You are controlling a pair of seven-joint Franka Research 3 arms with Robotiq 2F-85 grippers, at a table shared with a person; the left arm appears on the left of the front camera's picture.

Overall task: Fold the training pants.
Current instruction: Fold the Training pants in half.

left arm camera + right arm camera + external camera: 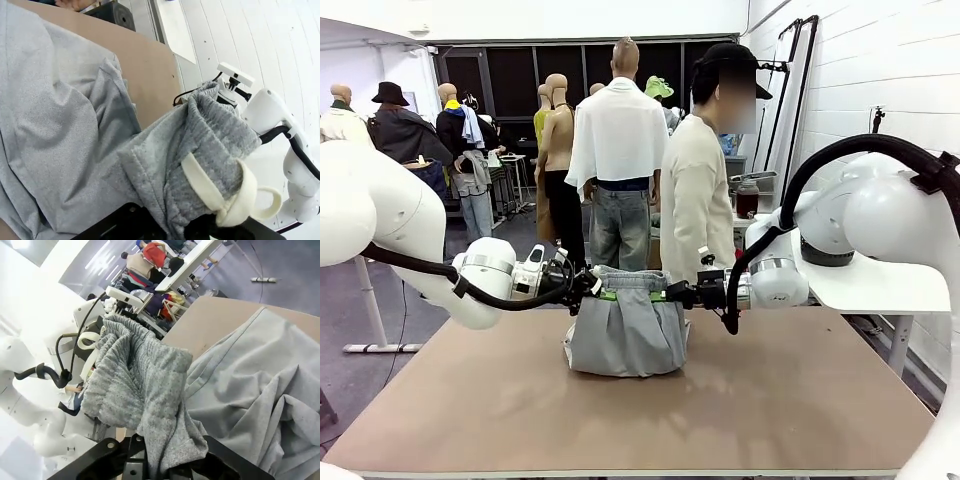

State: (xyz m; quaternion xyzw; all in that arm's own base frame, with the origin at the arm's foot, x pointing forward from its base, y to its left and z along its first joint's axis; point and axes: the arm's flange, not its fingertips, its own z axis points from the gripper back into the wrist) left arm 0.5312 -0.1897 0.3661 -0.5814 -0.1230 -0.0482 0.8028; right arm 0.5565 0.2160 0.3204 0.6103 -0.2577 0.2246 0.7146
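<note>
While left gripper (588,288) and right gripper (670,293) are clamping waistband ends, training pants (625,335) are hanging between them, legs bunching on counter (770,400). Advice: keep waistband taut, level; lower both together, avoiding creases.
</note>
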